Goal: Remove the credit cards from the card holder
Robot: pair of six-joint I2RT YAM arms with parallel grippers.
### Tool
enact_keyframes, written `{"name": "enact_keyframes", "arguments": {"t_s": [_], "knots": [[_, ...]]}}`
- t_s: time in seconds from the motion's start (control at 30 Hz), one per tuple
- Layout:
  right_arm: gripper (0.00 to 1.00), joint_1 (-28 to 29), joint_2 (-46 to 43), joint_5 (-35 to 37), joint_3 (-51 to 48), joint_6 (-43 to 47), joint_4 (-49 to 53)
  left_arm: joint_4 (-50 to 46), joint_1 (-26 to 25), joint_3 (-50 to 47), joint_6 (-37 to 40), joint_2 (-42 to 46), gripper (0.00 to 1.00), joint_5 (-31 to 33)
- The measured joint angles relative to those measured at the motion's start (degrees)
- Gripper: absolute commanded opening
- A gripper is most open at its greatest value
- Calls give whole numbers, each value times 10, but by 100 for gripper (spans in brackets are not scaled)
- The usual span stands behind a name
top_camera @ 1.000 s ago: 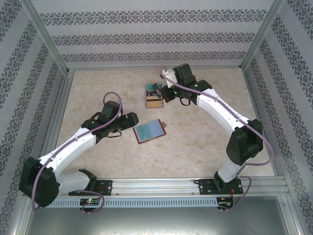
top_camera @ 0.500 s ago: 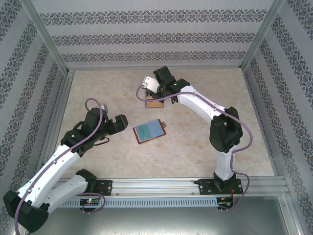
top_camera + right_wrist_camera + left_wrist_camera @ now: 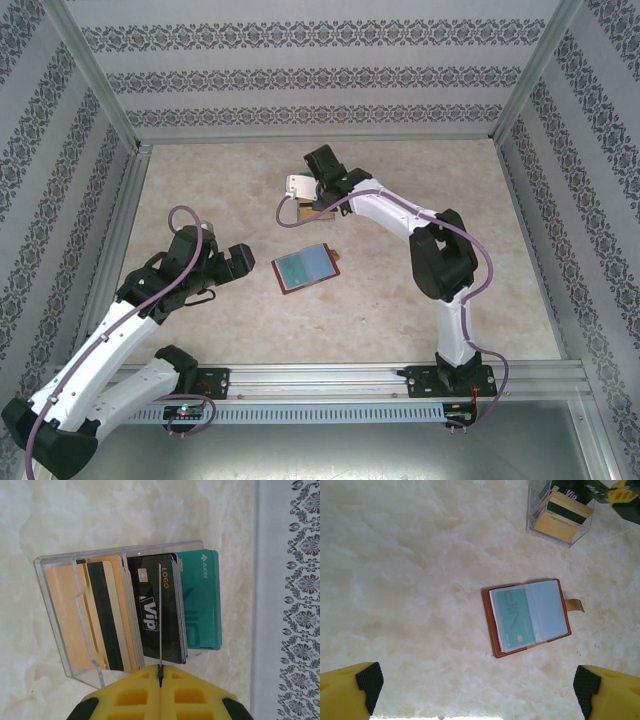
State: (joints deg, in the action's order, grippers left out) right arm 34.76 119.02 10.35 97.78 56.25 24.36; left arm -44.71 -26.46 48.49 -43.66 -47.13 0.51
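Since a second ago the white left arm has drawn back toward the near-left corner and its yellow-fingered left gripper has spread to full width. The white right arm has swung leftward, and the small brown leather card holder has stayed put. In the left wrist view the black pads stand far apart and hold nothing. The holder lies open and flat on the marbled beige table, ahead of that claw and a little to its right, with bare surface between them. Its long axis runs across the view, slightly tilted. A teal plastic card sits in the left sleeve page, and the tan snap tab points right. Farther off, the right gripper is pressed closed above the clear acrylic card stand. A thin edge-on line runs from its seam into the stand, but I cannot tell if that is a held card. The wide left claw, facing the holder, looks better placed for the next reach.
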Motion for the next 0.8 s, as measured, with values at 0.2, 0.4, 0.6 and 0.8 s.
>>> {"name": "enact_keyframes", "arguments": {"t_s": [0.2,0.4,0.6,0.8], "knots": [[0,0,31,8,1,10,-11,-10,0,3,0,-1,100,0],[0,-1,44,9,10,9,-17,-12,0,3,0,-1,100,0],[0,-2,58,14,18,9,-28,-12,0,3,0,-4,99,0],[0,-5,66,25,19,7,-38,-12,1,3,0,-9,100,0]]}}
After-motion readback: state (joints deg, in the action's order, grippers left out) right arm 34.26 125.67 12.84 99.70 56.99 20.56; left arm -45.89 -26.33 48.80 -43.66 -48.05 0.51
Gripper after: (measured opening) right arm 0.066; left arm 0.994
